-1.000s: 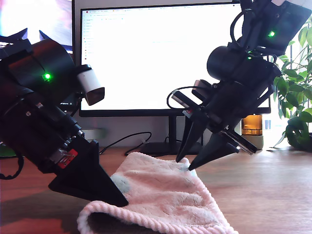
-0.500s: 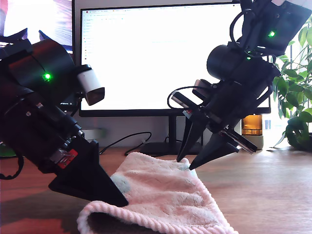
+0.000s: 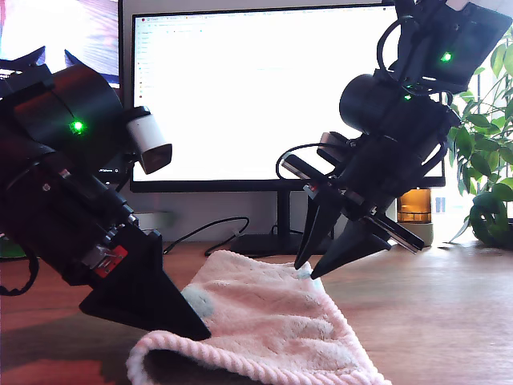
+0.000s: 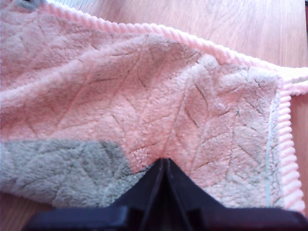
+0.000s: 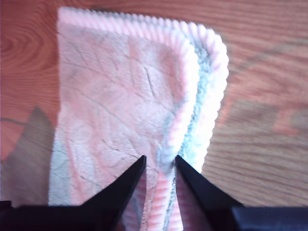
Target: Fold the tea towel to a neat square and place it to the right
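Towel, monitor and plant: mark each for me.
towel point(image 3: 272, 321), exterior view, on its fluffy top face.
monitor point(image 3: 240, 96), exterior view, on the bright screen.
plant point(image 3: 489, 160), exterior view, on its leaves.

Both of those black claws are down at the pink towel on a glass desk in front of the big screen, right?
Not quite: the desk is wood, not glass; the exterior view shows its brown grain. The rest holds: my first gripper and my second gripper are both at the pink tea towel, in front of the monitor.

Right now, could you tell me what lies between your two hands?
Only the towel spans between my first hand and my second hand, as the exterior view shows.
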Controlling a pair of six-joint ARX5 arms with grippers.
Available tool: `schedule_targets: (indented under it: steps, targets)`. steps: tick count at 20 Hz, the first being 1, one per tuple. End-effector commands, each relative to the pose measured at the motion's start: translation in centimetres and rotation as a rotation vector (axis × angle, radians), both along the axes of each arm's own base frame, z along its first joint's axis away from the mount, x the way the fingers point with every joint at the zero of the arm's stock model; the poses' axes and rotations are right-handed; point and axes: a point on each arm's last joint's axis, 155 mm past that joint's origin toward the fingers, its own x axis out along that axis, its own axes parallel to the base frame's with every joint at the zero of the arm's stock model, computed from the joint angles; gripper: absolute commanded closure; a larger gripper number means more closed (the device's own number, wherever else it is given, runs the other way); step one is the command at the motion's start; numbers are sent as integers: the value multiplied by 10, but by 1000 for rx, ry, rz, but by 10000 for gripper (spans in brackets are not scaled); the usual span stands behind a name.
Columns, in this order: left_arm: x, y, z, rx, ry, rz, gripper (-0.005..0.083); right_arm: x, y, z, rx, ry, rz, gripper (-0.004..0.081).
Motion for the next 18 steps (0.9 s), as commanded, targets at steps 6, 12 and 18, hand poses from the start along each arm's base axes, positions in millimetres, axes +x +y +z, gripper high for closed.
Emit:
schedule_targets:
  steps: [6, 12, 18]
  targets:
    - [-10, 7, -11, 31, 34, 2, 795, 1, 1, -19, -12, 35, -1, 629]
    - [-11, 8, -11, 33, 37, 2, 795, 9, 3, -12, 0, 11, -4, 783]
    - [-11, 11, -14, 50, 43, 9, 795, 21, 5, 8, -13, -13, 15, 783]
